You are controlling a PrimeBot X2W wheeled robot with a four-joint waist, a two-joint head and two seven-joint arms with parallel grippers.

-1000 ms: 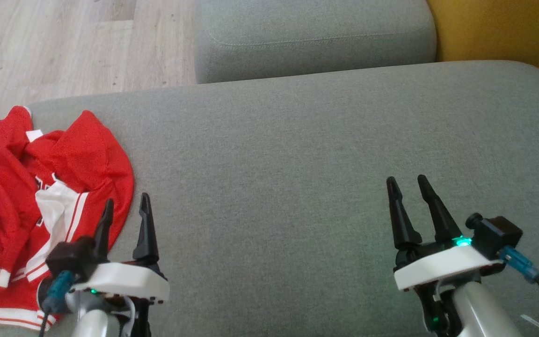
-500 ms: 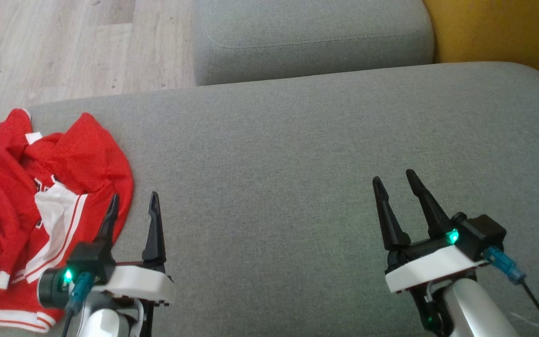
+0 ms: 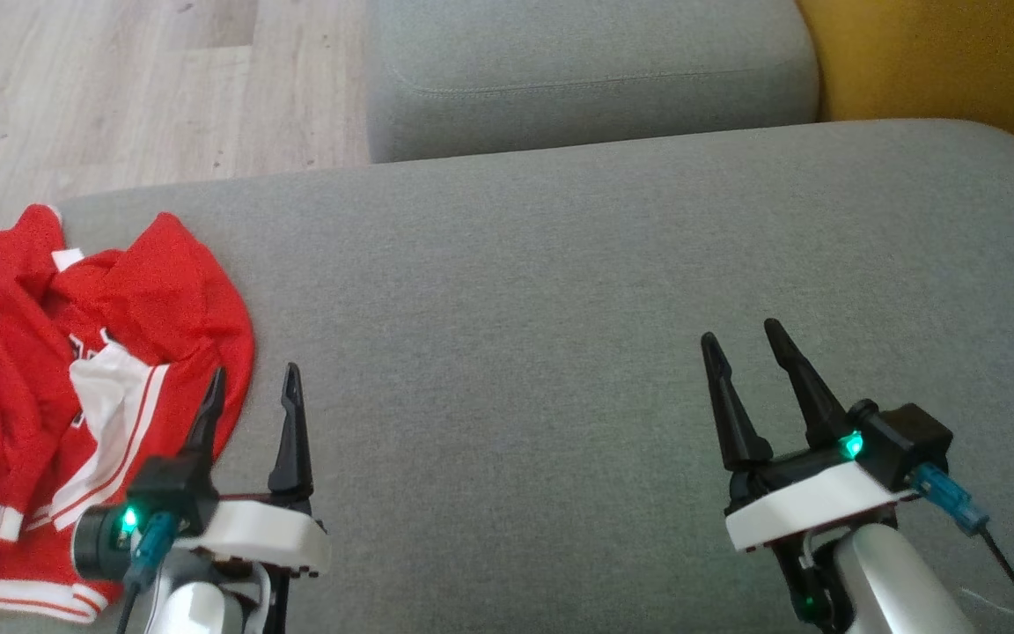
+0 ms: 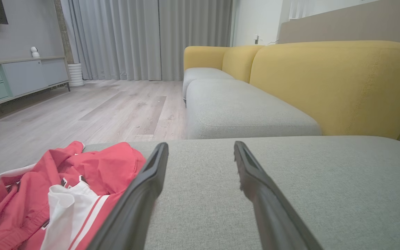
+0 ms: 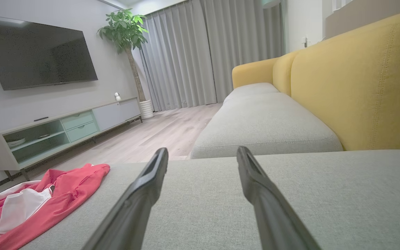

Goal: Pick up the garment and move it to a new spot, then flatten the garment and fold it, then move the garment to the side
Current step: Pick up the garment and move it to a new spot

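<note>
The garment (image 3: 76, 370) is a red top with white panels and stripes, crumpled at the left end of the grey sofa seat (image 3: 560, 291). It also shows at the lower left in the left wrist view as the garment (image 4: 57, 187), and far left in the right wrist view as the garment (image 5: 36, 198). My left gripper (image 3: 252, 380) hovers open at the garment's right edge, its left finger (image 3: 205, 418) over the red cloth. My right gripper (image 3: 743, 336) stands open over bare cushion far to the right, holding nothing.
A second grey cushion (image 3: 586, 70) lies beyond the seat, with a yellow backrest (image 3: 938, 62) at the upper right. Wooden floor (image 3: 120, 88) runs past the seat's far left edge. A TV stand (image 5: 61, 132) lines the wall across the room.
Over the last second my left gripper turned slightly and edged right, and the right gripper shifted a little left and up the view. The garment has stayed put.
</note>
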